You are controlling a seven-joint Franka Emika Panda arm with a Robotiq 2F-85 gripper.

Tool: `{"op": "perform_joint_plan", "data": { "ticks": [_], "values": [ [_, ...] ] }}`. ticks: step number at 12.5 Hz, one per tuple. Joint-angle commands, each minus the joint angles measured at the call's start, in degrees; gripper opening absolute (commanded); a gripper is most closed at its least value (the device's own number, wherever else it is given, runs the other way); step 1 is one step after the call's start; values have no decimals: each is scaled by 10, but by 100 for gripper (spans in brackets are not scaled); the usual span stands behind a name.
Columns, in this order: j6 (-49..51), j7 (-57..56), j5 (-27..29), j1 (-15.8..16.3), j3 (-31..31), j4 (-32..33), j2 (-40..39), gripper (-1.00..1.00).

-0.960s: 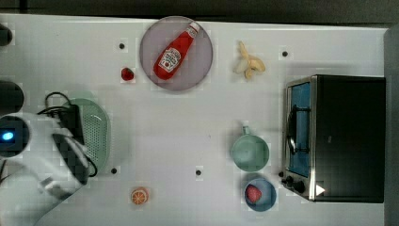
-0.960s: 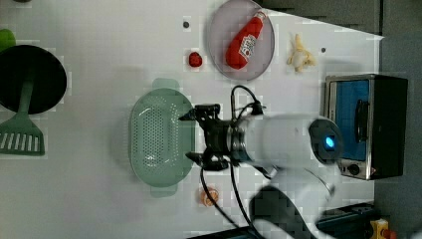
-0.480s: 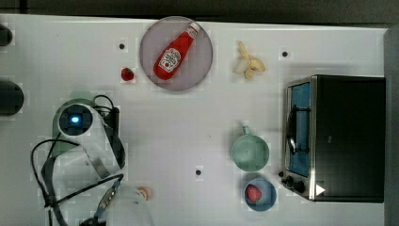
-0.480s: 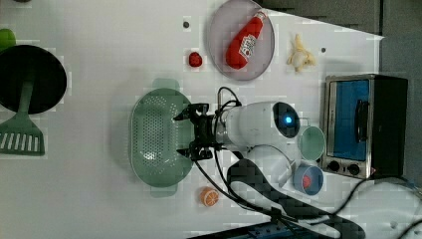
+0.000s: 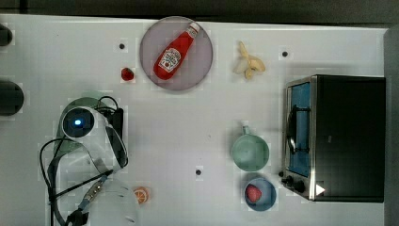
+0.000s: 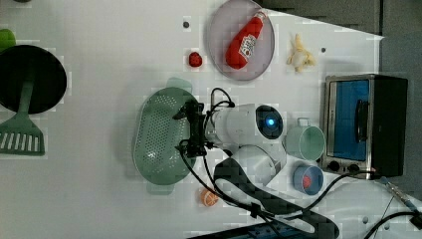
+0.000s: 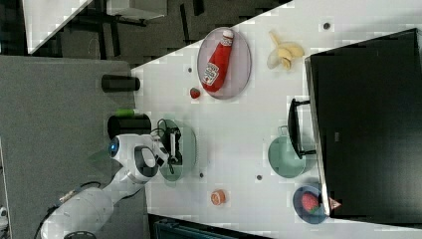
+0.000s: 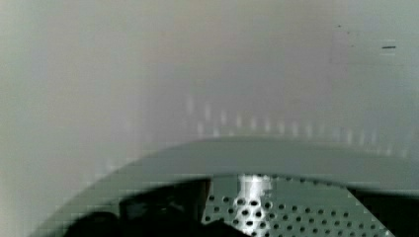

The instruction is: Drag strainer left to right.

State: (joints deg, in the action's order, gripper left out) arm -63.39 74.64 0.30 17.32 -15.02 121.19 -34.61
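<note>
The strainer [image 6: 158, 134] lies on the white table [image 6: 99, 45], in the left half of the top view and well apart from the toaster oven [image 5: 339, 137] at the top view's right edge. In the left view it is an oblong mint-green perforated basket, long axis running up and down the picture, with a small tab handle at each end.

The gripper [image 6: 191, 128] sits over the strainer's rim on the left view's right side. Its jaws stand near their widest and hold nothing. In the left view the 2 dark fingers [image 6: 185, 110] straddle or hover at the rim; contact cannot be confirmed. The wrist view shows the rim [image 8: 257, 158] and the perforated wall directly below the camera, which suggests the tool is low and close to the basket edge.

Progress, as a judgement: the approach is largely complete, but no grip is made and the drag has only just started. Remaining steps: pull the strainer on across the table toward the top view's right.

The open lane runs between the grey plate [image 5: 176, 53] with the ketchup bottle [image 5: 175, 50] and the orange slice [image 5: 141, 194]. The mint-green mug [image 5: 250, 152] and the blue bowl [image 5: 259, 193] with a strawberry stand near the oven and limit travel.
</note>
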Motion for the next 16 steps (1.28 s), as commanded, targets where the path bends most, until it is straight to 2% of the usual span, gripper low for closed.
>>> {"op": "perform_joint_plan", "data": {
  "ticks": [1, 6, 16],
  "values": [
    [-5, 17, -9, 7, 15, 4, 17, 100],
    [-2, 2, -9, -10, 37, 36, 41, 100],
    [-10, -157, -9, -99, 75, 112, 98, 100]
  ]
}}
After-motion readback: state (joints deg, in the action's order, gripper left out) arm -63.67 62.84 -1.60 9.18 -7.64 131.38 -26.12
